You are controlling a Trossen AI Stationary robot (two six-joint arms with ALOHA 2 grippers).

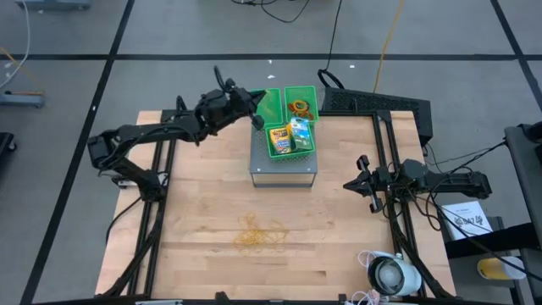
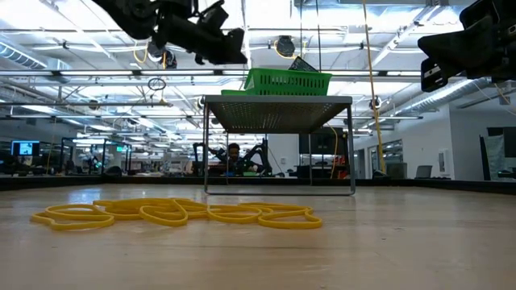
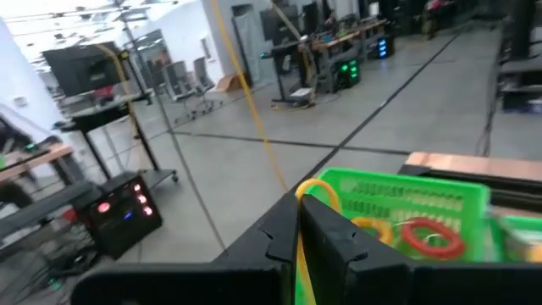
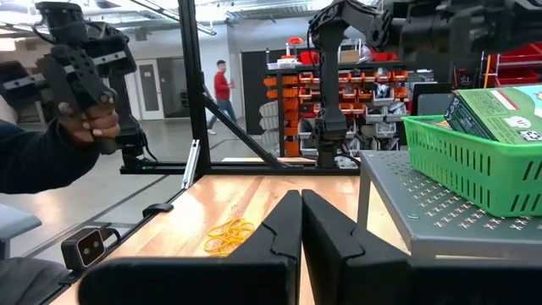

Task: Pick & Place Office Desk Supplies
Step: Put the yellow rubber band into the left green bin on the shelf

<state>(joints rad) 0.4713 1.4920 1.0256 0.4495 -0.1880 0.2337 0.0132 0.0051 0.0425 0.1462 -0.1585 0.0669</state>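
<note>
Left gripper [image 3: 298, 246] pinches one yellow rubber band [image 3: 315, 191], soft & light, w/ jaws closed; right gripper [image 4: 301, 222] closed, empty.

The left arm reaches far forward, its left claw [image 1: 254, 102] raised high with fingers [image 3: 339, 246] pressed together. The right arm waits folded at its own side, its right claw [image 1: 362, 182] also shut.

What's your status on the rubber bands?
Left gripper shut on a rubber band, above the bins. Right gripper shut, idle. Rubber band pile on table.
</note>
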